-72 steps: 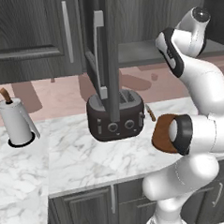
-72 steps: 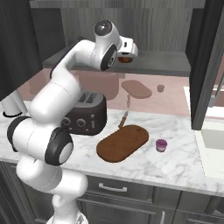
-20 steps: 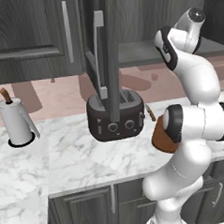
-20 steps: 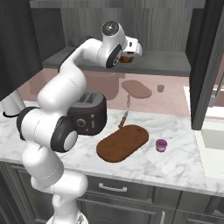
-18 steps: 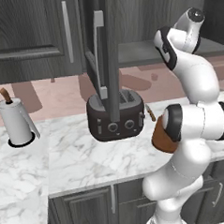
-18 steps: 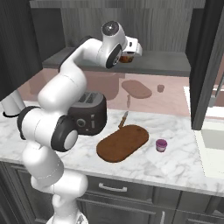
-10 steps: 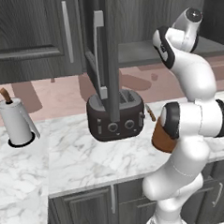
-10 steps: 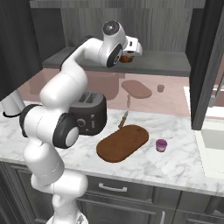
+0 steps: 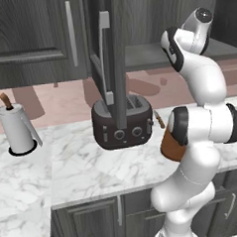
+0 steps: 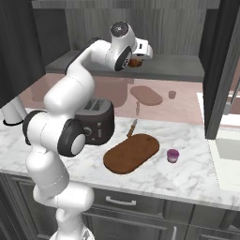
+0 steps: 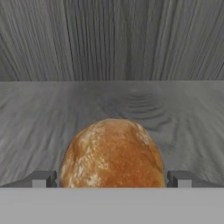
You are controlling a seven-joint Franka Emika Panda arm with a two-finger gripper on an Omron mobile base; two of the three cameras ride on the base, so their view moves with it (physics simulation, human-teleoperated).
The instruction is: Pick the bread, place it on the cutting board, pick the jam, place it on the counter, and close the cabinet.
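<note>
- Since a few seconds ago the arm has reached deeper into the open cabinet [image 10: 187,70]; nothing on the counter [image 10: 197,173] has moved.
- On the far left in the left base view, a paper towel roll [image 9: 18,129] stands upright on the counter.
- Next comes the dark toaster [image 9: 123,122], near the back wall, with the open cabinet door [image 9: 109,51] hanging in front of it.
- Right of the toaster in the right base view, the cutting board [image 10: 132,153] lies flat on the counter with a small knife behind it pointing to the wall.
- Just right of the board stands the jam [image 10: 173,155], upright on the counter, not touching the board.
- Up on the cabinet shelf sits the bread [image 11: 112,154].
- The gripper [image 11: 112,178] is at the bread, one fingertip [image 11: 40,179] on each side of it, spread about as wide as the roll. I cannot tell if the tips touch the bread.
- Farthest right, another cabinet door [image 10: 225,65] stands open.
</note>
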